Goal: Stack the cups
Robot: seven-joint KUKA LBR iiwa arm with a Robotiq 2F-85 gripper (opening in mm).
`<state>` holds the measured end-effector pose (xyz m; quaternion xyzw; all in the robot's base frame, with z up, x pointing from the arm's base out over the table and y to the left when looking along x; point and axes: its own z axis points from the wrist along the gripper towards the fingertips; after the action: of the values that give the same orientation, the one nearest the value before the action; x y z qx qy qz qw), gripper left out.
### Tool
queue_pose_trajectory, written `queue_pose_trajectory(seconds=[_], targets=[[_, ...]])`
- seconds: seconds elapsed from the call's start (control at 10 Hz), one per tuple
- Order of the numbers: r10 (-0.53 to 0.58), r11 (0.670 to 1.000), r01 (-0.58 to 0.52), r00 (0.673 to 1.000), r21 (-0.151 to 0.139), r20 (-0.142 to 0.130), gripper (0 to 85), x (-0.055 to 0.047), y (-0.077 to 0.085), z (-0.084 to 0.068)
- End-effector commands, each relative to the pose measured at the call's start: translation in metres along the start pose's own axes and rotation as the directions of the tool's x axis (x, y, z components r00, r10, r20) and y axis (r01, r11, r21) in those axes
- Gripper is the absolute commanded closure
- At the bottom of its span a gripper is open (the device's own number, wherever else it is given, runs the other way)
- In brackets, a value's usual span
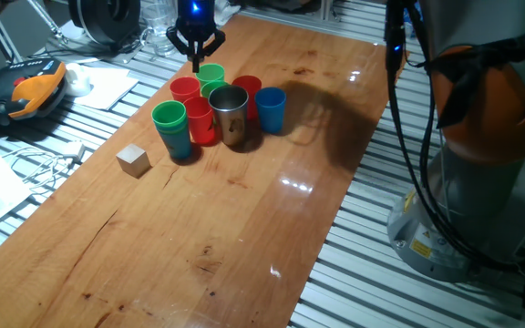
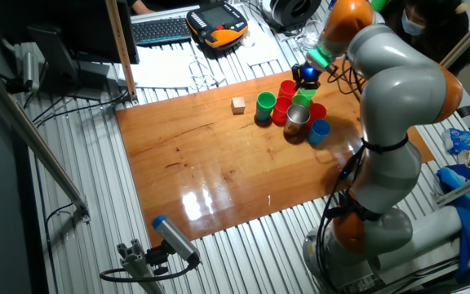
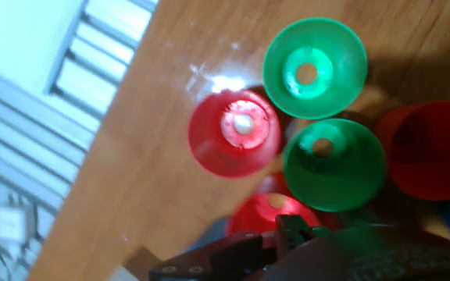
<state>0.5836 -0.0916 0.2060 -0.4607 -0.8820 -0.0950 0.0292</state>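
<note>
Two dark fingers of your gripper point(image 1: 196, 47) hang shut together and hold nothing, poised just above the far edge of the cup cluster point(image 1: 215, 111). Directly under it you have a green cup point(image 1: 211, 75) beside a red cup point(image 1: 185, 88). Nearer the middle stands the steel cup point(image 1: 231, 113), with a blue cup point(image 1: 271, 109) to one side and a green-rimmed cup point(image 1: 169, 117) to the other. A wooden cube point(image 1: 133, 160) sits apart on the wooden table point(image 1: 244, 237)
</note>
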Motion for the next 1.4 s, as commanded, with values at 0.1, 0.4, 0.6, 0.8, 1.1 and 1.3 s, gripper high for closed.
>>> queue_pose_trajectory(seconds=[0.1, 0.4, 0.6, 0.8, 1.1, 1.3], targets=[[-0.034, 0.999, 0.034, 0.999, 0.039, 0.010, 68.0, 0.012, -0.027, -0.012], [-0.140, 0.984, 0.126, 0.984, 0.127, 0.113, 51.0, 0.019, -0.054, 0.001], [-0.199, 0.974, 0.187, 0.975, 0.125, 0.094, 51.0, 0.017, -0.062, 0.003], [-0.257, 0.964, 0.253, 0.965, 0.085, 0.049, 85.0, 0.018, -0.059, 0.000], [-0.202, 0.975, 0.194, 0.977, 0.110, 0.064, 85.0, 0.018, -0.059, 0.000], [-0.194, 0.978, 0.187, 0.977, 0.088, 0.084, 85.0, 0.018, -0.059, 0.000]])
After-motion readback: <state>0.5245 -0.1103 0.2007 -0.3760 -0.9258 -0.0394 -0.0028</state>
